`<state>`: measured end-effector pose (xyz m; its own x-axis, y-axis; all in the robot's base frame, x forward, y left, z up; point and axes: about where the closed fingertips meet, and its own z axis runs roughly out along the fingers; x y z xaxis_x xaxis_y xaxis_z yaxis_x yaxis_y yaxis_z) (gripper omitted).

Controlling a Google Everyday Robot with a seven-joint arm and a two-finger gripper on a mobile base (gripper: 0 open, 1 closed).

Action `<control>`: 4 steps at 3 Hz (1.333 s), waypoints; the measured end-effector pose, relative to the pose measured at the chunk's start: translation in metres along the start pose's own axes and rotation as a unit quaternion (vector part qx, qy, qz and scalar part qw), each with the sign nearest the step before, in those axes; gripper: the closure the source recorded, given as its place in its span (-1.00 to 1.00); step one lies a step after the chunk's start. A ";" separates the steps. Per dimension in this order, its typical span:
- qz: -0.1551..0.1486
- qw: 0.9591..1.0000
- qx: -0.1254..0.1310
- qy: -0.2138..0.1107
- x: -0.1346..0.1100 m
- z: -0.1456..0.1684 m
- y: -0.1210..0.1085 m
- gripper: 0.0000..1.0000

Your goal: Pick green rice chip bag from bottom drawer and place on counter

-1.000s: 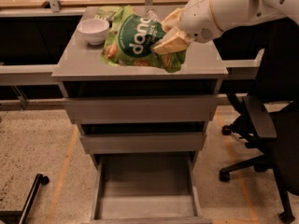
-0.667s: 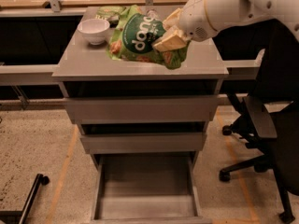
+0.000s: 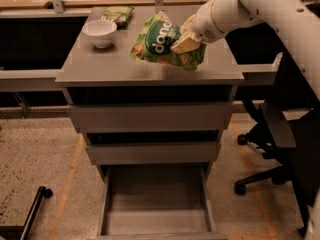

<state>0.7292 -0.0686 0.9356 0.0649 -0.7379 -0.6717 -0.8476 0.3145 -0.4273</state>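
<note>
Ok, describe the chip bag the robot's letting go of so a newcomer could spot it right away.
Start at the grey counter topping the drawer cabinet. Toward its right side as seen, the gripper is letting go of the green rice chip bag. It is bright green with a round dark logo, unlike the duller bag at the back and the white bowl.

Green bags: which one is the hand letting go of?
The bright green rice chip bag with the round logo, at the hand over the counter; the duller bag lies behind the bowl.

you see dim, warm overhead light: faint sheen on the counter [image 3: 100, 66], deep shadow beneath, the gripper [image 3: 186, 43] above it, releasing the green rice chip bag [image 3: 152, 43], brightly lit.
</note>
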 end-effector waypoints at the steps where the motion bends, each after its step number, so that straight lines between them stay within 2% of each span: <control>1: 0.031 0.999 0.021 -0.002 0.035 0.023 -0.029 -0.22; 2: 0.032 0.999 0.019 -0.003 0.036 0.028 -0.028 -0.71; 3: 0.032 0.999 0.016 -0.003 0.036 0.031 -0.027 -1.00; 4: 0.032 0.999 0.016 -0.003 0.036 0.031 -0.027 -1.00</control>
